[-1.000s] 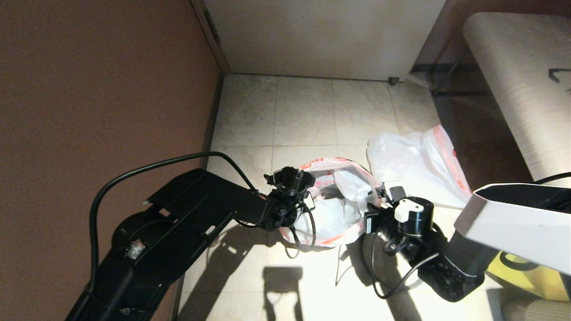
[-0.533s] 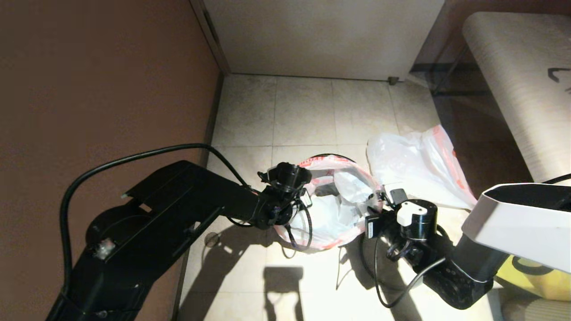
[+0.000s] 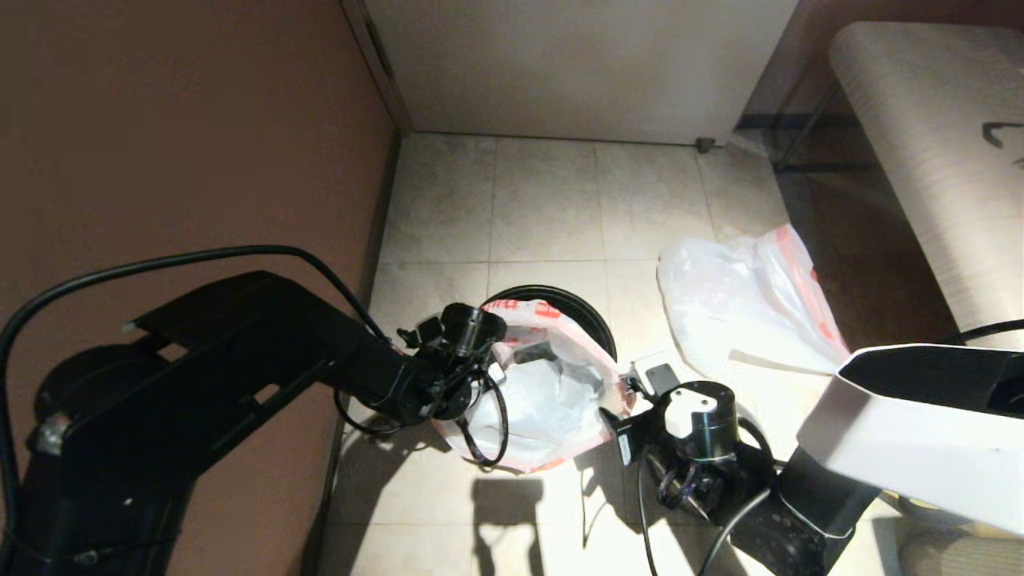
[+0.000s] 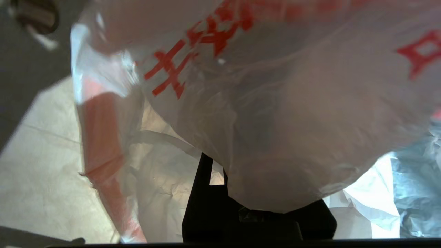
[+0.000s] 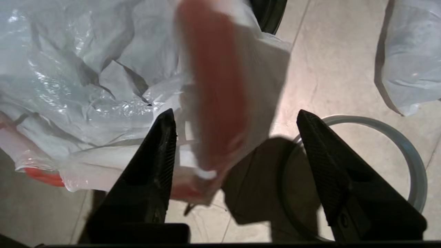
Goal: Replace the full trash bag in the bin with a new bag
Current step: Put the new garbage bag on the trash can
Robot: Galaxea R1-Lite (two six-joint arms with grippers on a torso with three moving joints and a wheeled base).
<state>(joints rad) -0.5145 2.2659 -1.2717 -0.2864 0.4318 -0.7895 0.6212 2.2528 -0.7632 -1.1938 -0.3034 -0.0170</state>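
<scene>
Full trash bag [image 3: 538,400] in bin [image 3: 588,316], pinched by left gripper [image 3: 485,370]; right gripper [image 5: 237,151] agape, empty; new bag [image 3: 744,308] flat nearby.

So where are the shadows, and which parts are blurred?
Head view: hard light from above, arm shadows falling on the floor below the full bag. Left wrist view: that bag's film is blurred. Right wrist view: its red band is blurred, fingers sharp.

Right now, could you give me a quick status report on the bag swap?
Left gripper shut on full trash bag, right gripper open beside it. Bag in bin. New bag flat on floor.
</scene>
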